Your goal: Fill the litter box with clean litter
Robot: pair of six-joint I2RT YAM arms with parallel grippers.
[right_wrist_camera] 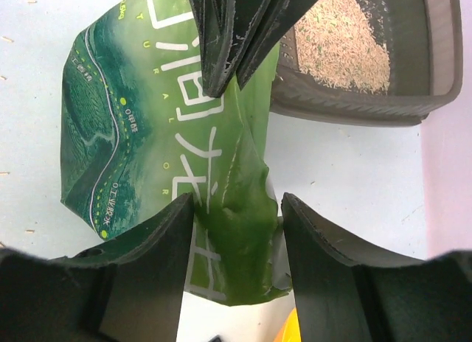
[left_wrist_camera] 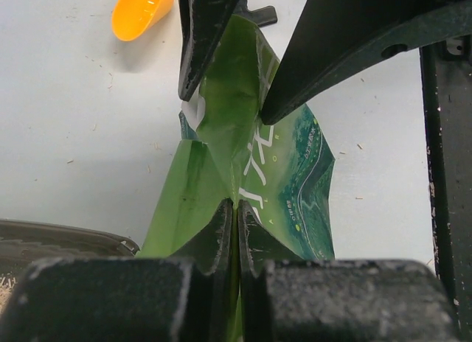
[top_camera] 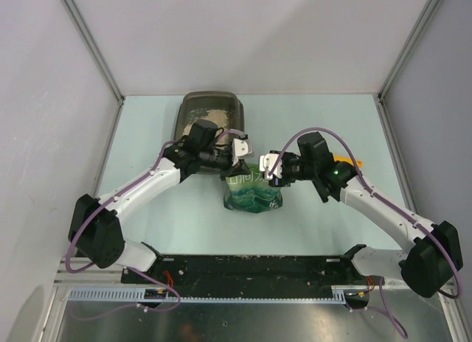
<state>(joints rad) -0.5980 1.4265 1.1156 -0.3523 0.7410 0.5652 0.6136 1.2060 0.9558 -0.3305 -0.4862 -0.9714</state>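
Observation:
The dark litter box sits at the back of the table with pale clean litter heaped in it; the right wrist view shows the clean litter against the box's wall. In front of it stands a green printed pouch. My left gripper is shut on the pouch's top edge. My right gripper is open, its jaws straddling the crumpled top corner of the pouch, a gap showing on the right side.
An orange scoop lies on the table behind my right arm, and shows in the left wrist view as the scoop. Stray granules dot the table. A black rail runs along the near edge. Enclosure walls stand left, right and behind.

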